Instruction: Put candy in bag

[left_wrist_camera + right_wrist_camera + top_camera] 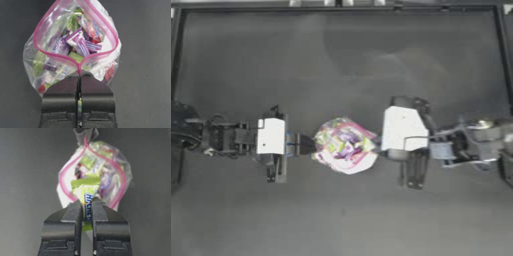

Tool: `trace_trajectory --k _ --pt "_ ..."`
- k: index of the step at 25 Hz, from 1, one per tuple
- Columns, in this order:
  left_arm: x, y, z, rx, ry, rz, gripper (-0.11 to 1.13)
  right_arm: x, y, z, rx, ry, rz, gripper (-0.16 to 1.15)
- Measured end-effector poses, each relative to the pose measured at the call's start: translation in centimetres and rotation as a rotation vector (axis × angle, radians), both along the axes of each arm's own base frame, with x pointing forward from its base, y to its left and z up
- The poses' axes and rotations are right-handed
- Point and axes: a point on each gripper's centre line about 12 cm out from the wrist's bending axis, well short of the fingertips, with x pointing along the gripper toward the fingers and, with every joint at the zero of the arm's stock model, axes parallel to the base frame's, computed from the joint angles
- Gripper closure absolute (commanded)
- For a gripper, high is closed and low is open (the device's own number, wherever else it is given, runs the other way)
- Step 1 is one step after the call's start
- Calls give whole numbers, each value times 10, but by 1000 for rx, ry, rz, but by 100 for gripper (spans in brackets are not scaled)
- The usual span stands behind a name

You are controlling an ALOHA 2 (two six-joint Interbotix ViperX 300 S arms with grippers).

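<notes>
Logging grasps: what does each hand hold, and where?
Left hand pinches the bag at its pink rim; right hand grips the candy mid-wrapper.

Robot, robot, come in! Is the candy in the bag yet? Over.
Left gripper shut on the bag rim, mouth open. Right gripper shut on the candy, right at the mouth, not released. Nothing in the way.

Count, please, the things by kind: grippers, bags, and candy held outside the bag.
Grippers: 2, left gripper shut on the bag's rim, right gripper shut on the candy.
Bags: 1, the bag, open.
Candy held outside: 1, the candy.
Total: 4.
</notes>
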Motion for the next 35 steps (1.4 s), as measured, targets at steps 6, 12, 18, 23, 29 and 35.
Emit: trace_trajectory --k 6,12,18,23,29,35 --pt "0 -1 0 2 -1 -3 98 19 -10 -21 -8 34 -1 62" --pt "0 -1 0 15 1 -9 98 31 -15 -43 4 47 4 62" --pt "0 -1 0 17 -2 -10 98 43 -21 -62 -1 73 4 62" --pt "0 -1 0 19 2 -12 98 46 -24 -68 -15 92 6 61" --pt "0 -1 0 20 -1 -12 98 45 -25 -70 -20 109 -1 59" --pt "0 -1 0 21 2 -12 98 48 -25 -66 -9 93 -8 25"
